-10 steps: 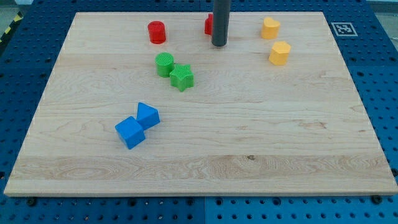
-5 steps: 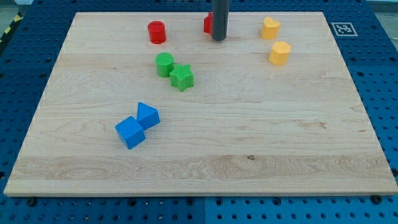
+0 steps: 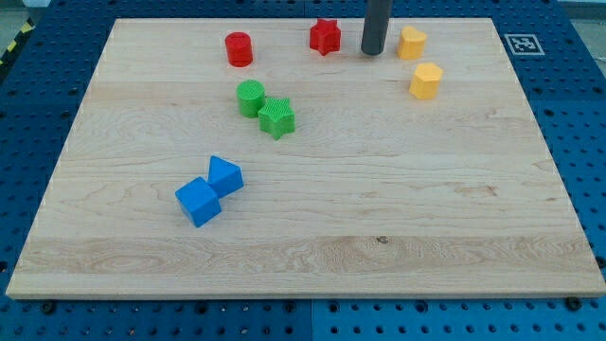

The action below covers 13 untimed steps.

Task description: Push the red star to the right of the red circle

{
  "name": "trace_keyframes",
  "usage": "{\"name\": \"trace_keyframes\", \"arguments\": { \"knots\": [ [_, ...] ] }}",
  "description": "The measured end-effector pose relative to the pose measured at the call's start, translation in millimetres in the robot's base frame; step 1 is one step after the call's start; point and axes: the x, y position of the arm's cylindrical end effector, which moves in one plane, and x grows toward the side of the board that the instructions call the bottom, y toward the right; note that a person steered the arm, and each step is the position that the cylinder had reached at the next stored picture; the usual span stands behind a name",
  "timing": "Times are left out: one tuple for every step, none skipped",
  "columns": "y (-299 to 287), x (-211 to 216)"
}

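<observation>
The red star sits near the view's top edge of the wooden board, in full view. The red circle is to its left with a clear gap between them. My tip is on the board to the right of the red star, apart from it, and just left of the upper yellow block.
A second yellow block lies below the first. A green circle and a green star touch at centre left. Two blue blocks touch lower left. A marker tag sits at the board's top right corner.
My tip has moved to the right, from in front of the red star to its right side. The red star now shows whole. No block has visibly moved.
</observation>
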Motion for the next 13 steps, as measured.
{"name": "trace_keyframes", "arguments": {
  "knots": [
    [-1.5,-8.5],
    [-30.2,-8.5],
    [-60.1,-8.0],
    [-66.0,-8.0],
    [-72.4,-13.4],
    [-73.4,-35.4],
    [-73.4,-35.4],
    [-77.0,-35.4],
    [-106.6,-35.4],
    [-126.9,-29.3],
    [-133.3,-27.9],
    [-136.9,-26.9],
    [-138.1,-26.9]
  ]
}}
